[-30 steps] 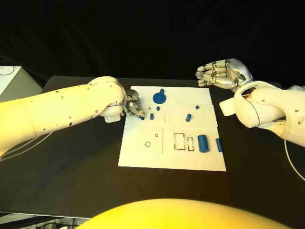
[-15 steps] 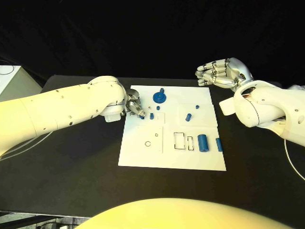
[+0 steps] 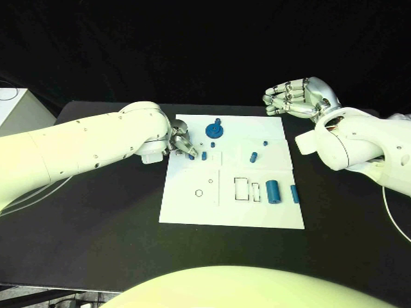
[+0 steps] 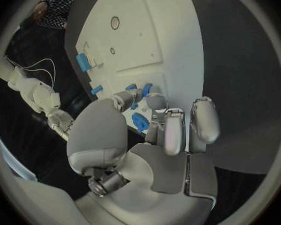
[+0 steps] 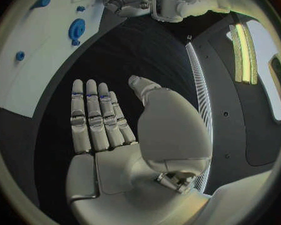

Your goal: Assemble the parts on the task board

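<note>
Left hand [image 3: 180, 142] is down at the left edge of the white board [image 3: 232, 212], upper part. Fingers curled narrow around a small blue peg [image 3: 205, 156]; in the left wrist view the fingertips [image 4: 154, 101] pinch that peg [image 4: 145, 89] right over the board [image 4: 172, 40]. Can't tell if the peg touches the board surface.

Right hand [image 3: 297, 97] is up off the table past the board's far right corner, holding nothing. Right wrist view shows that hand [image 5: 109, 130] flat, fingers [image 5: 90, 115] straight and side by side, thumb out to the side.

Rest of the parts on the board: blue gear [image 3: 215, 131] near the top edge, just beside my left fingers; short blue pin [image 3: 253, 156] mid-board; small blue stud [image 3: 264, 144] above it; blue cylinder [image 3: 274, 191] and a thinner blue bar [image 3: 295, 194] side by side at the right edge, next to the rectangular cutouts [image 3: 241, 189].
</note>
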Controlling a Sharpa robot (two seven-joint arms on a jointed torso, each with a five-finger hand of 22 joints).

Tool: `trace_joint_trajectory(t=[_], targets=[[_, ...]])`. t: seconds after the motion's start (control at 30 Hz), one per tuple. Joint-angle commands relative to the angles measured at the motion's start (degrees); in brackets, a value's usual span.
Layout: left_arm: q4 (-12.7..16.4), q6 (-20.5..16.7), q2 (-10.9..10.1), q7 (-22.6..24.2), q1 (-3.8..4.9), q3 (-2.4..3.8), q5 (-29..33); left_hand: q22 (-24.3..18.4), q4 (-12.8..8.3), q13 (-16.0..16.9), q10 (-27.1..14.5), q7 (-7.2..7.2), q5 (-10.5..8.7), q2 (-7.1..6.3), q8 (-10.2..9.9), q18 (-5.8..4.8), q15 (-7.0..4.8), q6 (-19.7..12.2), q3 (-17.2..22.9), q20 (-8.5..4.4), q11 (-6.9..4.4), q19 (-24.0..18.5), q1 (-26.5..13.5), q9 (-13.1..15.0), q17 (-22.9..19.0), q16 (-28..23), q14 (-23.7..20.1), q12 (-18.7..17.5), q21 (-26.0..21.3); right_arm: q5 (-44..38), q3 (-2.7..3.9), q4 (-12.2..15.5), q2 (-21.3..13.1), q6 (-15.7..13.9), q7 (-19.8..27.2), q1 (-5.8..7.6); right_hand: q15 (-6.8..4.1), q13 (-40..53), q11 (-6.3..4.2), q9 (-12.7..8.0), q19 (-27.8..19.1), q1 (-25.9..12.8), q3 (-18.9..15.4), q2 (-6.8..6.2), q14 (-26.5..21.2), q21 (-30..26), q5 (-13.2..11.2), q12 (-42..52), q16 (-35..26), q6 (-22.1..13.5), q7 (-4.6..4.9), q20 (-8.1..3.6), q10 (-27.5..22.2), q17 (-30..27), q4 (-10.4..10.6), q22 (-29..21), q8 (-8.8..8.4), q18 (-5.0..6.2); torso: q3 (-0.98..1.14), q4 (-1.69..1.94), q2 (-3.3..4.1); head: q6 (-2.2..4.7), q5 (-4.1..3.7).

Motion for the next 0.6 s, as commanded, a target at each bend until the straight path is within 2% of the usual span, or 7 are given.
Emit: trace_joint_trajectory(t=[0.03, 0.1, 0.27, 0.6], targets=[[-0.1, 2.0, 0.2, -0.4, -0.2, -0.09, 0.8, -0.1, 1.2, 0.1, -0.4, 0.36, -0.27, -0.19, -0.6, -0.66, -0.38, -0.1, -2.2, -0.11, 0.06, -0.1, -0.6, -0.2, 5.5, 0.3, 3.8, 0.2, -0.3, -0.1, 0.01, 0.1, 0.0, 1.0, 0.3, -0.03, 0.33, -0.1, 0.18, -0.1, -0.3, -0.1, -0.4, 0.31, 0.0, 0.0, 0.4, -0.2, -0.4, 0.0, 0.32, 0.1, -0.1, -0.1, 0.0, -0.1, -0.26, 0.34, -0.03, -0.01, 0.01, 0.02, -0.08], [-0.3, 1.9, 0.3, -0.4, -0.2, -0.1, 0.8, -0.1, 2.3, 0.1, -0.5, 0.41, -0.32, -0.03, -0.7, -0.66, -0.35, 0.1, -4.0, -0.13, 0.1, -0.1, -1.0, -0.3, 5.5, 0.3, 3.8, 0.2, -0.3, -0.1, 0.01, 0.0, 0.0, 1.0, 0.3, -0.03, 0.35, -0.1, 0.2, -0.1, -0.4, -0.1, -0.4, 0.32, -0.1, 0.0, 0.4, -0.2, -0.4, -0.1, 0.34, 0.12, -0.1, -0.1, 0.0, -0.1, -0.29, 0.33, -0.04, -0.01, -0.01, 0.02, -0.07], [-0.6, 1.8, 0.3, -0.6, -0.2, -0.1, 0.8, -0.2, 3.4, 0.1, -0.6, 0.43, -0.38, -0.11, -0.9, -0.65, -0.34, 0.1, -6.0, -0.14, 0.13, -0.1, -0.9, -0.5, 5.4, 0.2, 3.7, 0.1, -0.4, -0.1, 0.01, 0.0, 0.0, 1.1, 0.2, -0.03, 0.37, -0.1, 0.21, -0.1, -0.4, -0.2, -0.5, 0.33, -0.1, 0.0, 0.4, -0.2, -0.4, -0.1, 0.36, 0.13, -0.2, -0.2, 0.1, -0.2, -0.31, 0.33, -0.01, 0.01, 0.0, -0.03, -0.09], [-1.2, 1.4, 0.4, -0.8, -0.2, -0.1, 0.8, -0.3, 4.1, 0.1, -0.6, 0.45, -0.45, -0.11, -1.0, -0.62, -0.34, 0.2, -7.3, -0.14, 0.14, -0.2, -0.7, -0.6, 5.4, 0.2, 3.7, 0.1, -0.5, -0.1, 0.01, 0.0, 0.0, 1.1, 0.2, -0.05, 0.4, -0.1, 0.24, -0.1, -0.5, -0.3, -0.5, 0.36, -0.2, 0.0, 0.4, -0.2, -0.4, -0.1, 0.38, 0.16, -0.2, -0.3, 0.1, -0.3, -0.36, 0.33, -0.03, 0.01, -0.04, -0.02, -0.12]])
